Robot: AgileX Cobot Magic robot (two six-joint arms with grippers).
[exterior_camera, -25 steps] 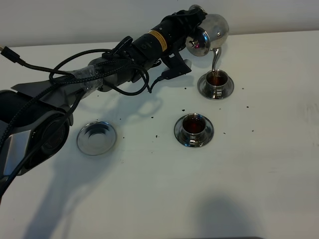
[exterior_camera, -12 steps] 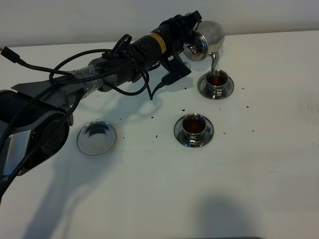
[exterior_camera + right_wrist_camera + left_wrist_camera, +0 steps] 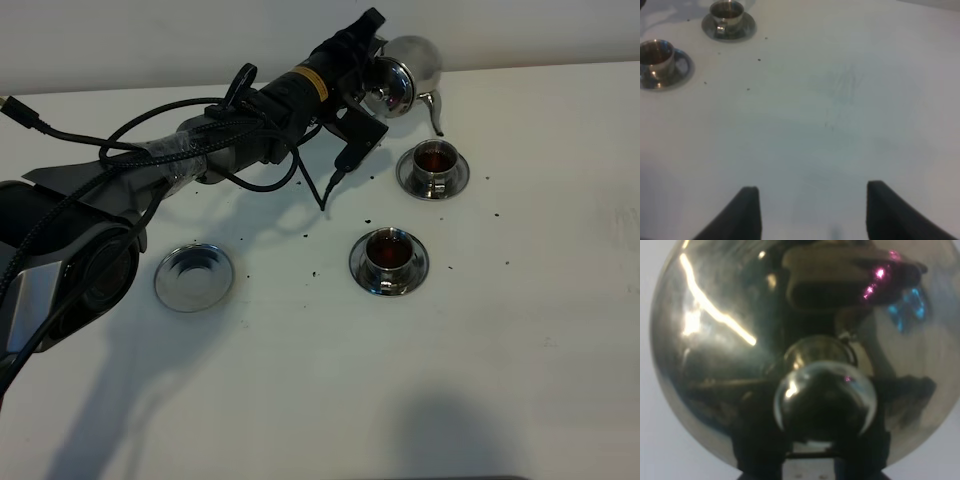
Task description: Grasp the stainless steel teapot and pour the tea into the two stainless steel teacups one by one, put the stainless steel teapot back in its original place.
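The stainless steel teapot (image 3: 405, 72) hangs tilted in the air at the back of the table, its thin spout (image 3: 434, 110) just above and behind the far teacup (image 3: 433, 163). My left gripper (image 3: 372, 62) is shut on the teapot at its handle side. In the left wrist view the pot's shiny body (image 3: 715, 340) and lid knob (image 3: 824, 400) fill the frame. Both teacups, the far one and the near one (image 3: 389, 253), hold dark tea and stand on their saucers. The empty wider saucer (image 3: 194, 276) lies at the left. My right gripper (image 3: 810, 215) is open and empty over bare table.
Dark tea specks (image 3: 368, 221) are scattered on the white table (image 3: 520, 330) around the cups. A black cable (image 3: 330, 185) hangs from the left arm near the far cup. Both cups also show in the right wrist view (image 3: 729, 14), (image 3: 657, 57).
The teapot has tipped back, and its spout has lifted away from the far teacup. The stream of tea has stopped. The right arm has not moved.
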